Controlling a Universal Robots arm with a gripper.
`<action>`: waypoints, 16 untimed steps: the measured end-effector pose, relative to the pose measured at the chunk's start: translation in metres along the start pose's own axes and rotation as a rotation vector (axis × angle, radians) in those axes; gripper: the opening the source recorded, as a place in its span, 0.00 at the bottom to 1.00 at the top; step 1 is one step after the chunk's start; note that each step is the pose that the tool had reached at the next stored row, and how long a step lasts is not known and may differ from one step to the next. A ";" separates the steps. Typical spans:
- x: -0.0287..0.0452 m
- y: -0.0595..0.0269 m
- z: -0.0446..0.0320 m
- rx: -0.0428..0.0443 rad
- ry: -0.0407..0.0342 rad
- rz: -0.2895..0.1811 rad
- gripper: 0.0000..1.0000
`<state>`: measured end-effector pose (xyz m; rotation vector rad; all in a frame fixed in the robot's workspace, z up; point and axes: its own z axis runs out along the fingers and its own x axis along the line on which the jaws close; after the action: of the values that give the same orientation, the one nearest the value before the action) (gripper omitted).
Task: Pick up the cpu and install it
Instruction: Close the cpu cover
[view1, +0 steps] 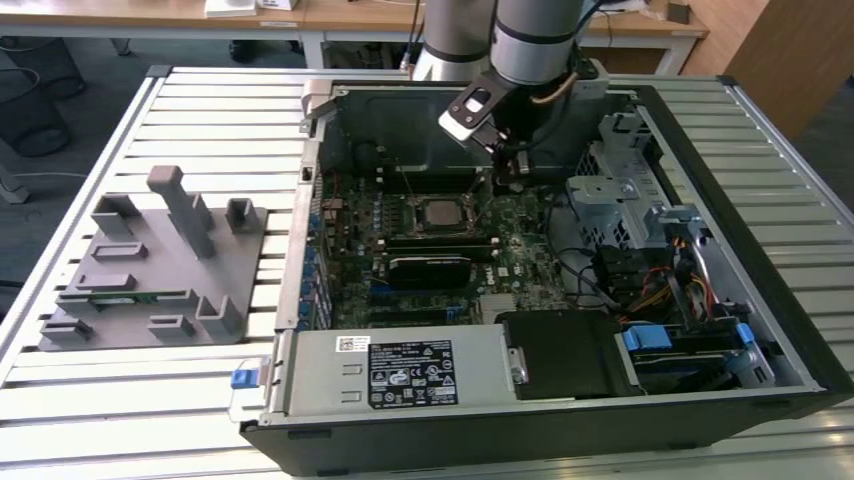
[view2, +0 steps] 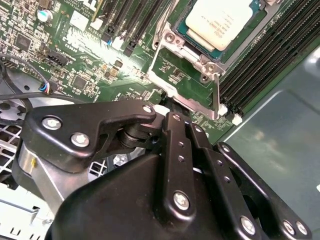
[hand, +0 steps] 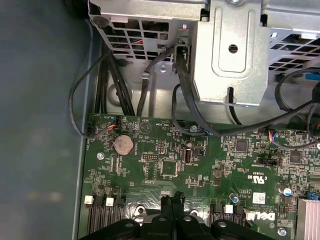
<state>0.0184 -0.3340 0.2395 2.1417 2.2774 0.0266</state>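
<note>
The cpu (view2: 220, 22) shows a pale, satin metal lid on a glossy green circuit board (hand: 200, 165); the drive cage (hand: 235, 50) (bare sheet metal) gleams dully; the fixture (view1: 160, 262) is matt grey plastic.

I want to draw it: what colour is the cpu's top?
Pale silver-grey is the cpu, clearest in the second wrist view.

The gripper (view2: 182, 122) looms in the foreground, its black linked fingers (view2: 176, 150) drawn together side by side, hanging over the green motherboard (view2: 75, 45) just beside the silver socket frame (view2: 187, 82); the cpu (view2: 220, 22) lies flat within that frame, pale top up; black memory slots (view2: 272, 62) run alongside it; dark cables (view2: 20, 95) cross the board's edge
</note>
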 end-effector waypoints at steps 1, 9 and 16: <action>0.0001 -0.0003 0.0000 0.0000 0.0002 0.000 0.11; 0.0006 -0.0064 -0.0001 -0.0001 0.0003 0.000 0.11; 0.0011 -0.0152 -0.0003 -0.0001 0.0003 0.000 0.11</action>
<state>0.0032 -0.3338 0.2394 2.1418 2.2776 0.0271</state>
